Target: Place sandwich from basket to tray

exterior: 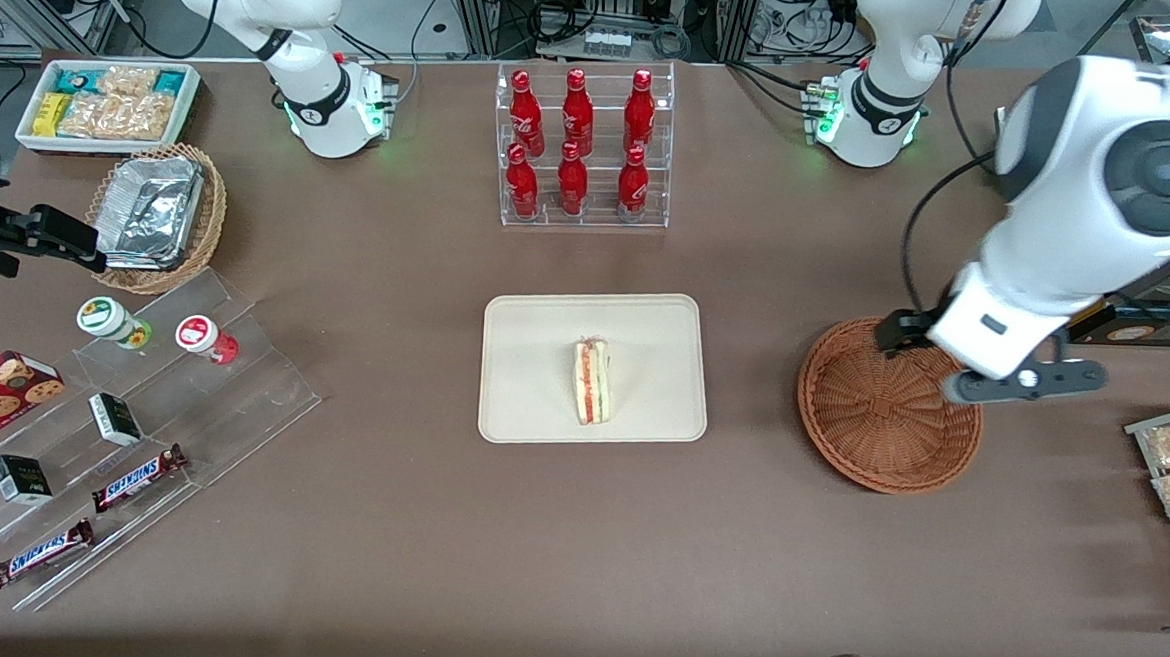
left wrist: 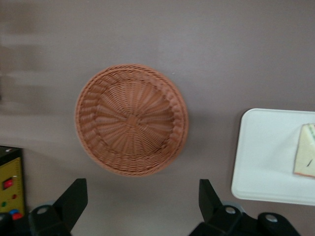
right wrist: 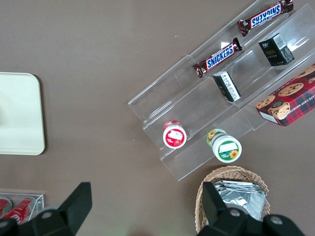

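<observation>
Chocolate bars (exterior: 85, 513), set on a clear stepped stand toward the parked arm's end of the table, are the items shown nearest the front camera. At mid-table the sandwich (exterior: 593, 381) is seen lying on the tray (exterior: 535, 336), near its centre and apart from every rim, with its orange-red and green filling turned upward. The basket (exterior: 866, 418) is shown empty and well apart from the tray, toward the working arm's end. The gripper (left wrist: 140, 206) is held above the basket with its fingers (left wrist: 74, 199) spread wide and nothing between them. The task is judged to be complete as the things lie. The sandwich is judged light, soft and easily crushed or pulled apart; were it regrasped, a gentle hold across the two flat bread faces would be preferred. Open table is left around the tray on all sides, the bottle rack (exterior: 582, 148) standing farther from the camera.
</observation>
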### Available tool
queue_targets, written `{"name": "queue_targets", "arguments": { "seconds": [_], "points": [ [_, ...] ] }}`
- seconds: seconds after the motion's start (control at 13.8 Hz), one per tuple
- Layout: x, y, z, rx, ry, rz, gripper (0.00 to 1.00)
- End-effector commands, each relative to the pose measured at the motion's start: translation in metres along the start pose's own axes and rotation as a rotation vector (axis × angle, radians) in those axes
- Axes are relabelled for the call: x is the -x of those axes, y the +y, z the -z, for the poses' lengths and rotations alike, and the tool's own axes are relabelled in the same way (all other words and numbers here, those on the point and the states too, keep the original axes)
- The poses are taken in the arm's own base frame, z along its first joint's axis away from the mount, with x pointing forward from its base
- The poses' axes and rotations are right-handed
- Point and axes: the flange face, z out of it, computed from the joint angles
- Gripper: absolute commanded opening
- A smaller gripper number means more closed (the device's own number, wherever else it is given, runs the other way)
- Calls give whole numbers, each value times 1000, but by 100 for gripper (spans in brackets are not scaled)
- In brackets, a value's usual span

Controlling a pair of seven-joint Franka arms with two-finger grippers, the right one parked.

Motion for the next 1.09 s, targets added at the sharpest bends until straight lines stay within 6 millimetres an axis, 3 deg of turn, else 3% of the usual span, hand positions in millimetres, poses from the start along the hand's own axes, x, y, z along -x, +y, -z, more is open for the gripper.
{"name": "queue_targets", "arguments": {
  "seconds": [0.0, 0.22, 0.43, 0.65, 0.8, 1.01],
  "points": [
    [10, -34, 11, 18, -19, -45, 100],
    [17, -74, 15, 30, -31, -94, 100],
    [27, -95, 15, 63, -38, -125, 100],
    [43, -94, 15, 82, -44, -130, 100],
    [46, -86, 16, 91, -49, -140, 100],
    [45, -91, 21, 99, -30, -132, 100]
  ]
}}
